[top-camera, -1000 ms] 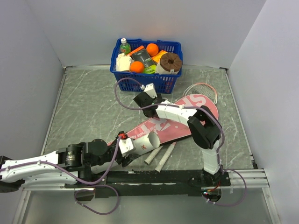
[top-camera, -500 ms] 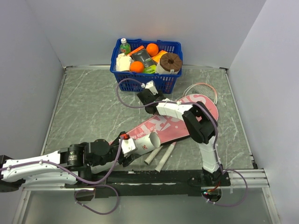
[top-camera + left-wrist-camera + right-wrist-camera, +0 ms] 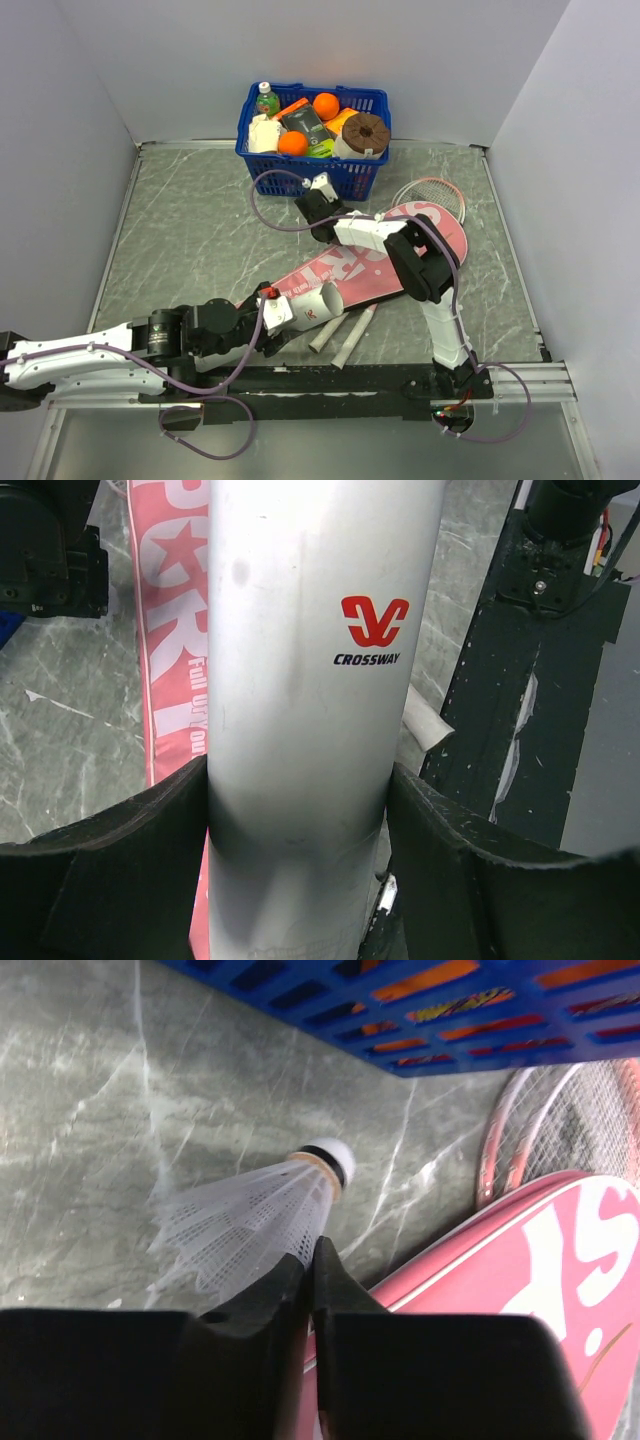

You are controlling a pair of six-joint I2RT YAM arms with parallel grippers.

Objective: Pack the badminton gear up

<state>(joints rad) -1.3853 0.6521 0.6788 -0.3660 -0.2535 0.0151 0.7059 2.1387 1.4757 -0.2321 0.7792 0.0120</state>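
Observation:
My left gripper [image 3: 298,830] is shut on the long white tube [image 3: 310,660], which lies across the near end of the pink "SPORT" cover [image 3: 390,255]. In the top view that tube [image 3: 312,305] sticks out of the left gripper [image 3: 272,315]. My right gripper [image 3: 310,1260] is shut, pinching the edge of a white shuttlecock's [image 3: 250,1215] skirt just above the table. It works in front of the basket, at the cover's far edge [image 3: 520,1260]. A racket head [image 3: 437,190] peeks out behind the cover. Two white handles [image 3: 345,335] lie near the tube.
The blue basket [image 3: 313,125] of groceries stands at the back centre, right behind the right gripper [image 3: 312,208]. Its blue wall [image 3: 400,1010] fills the top of the right wrist view. Grey walls close in the table on three sides.
The right gripper's jaws have closed on the shuttlecock's skirt. The right arm has shifted a little toward the basket. The left arm still holds the tube, nudged slightly right.

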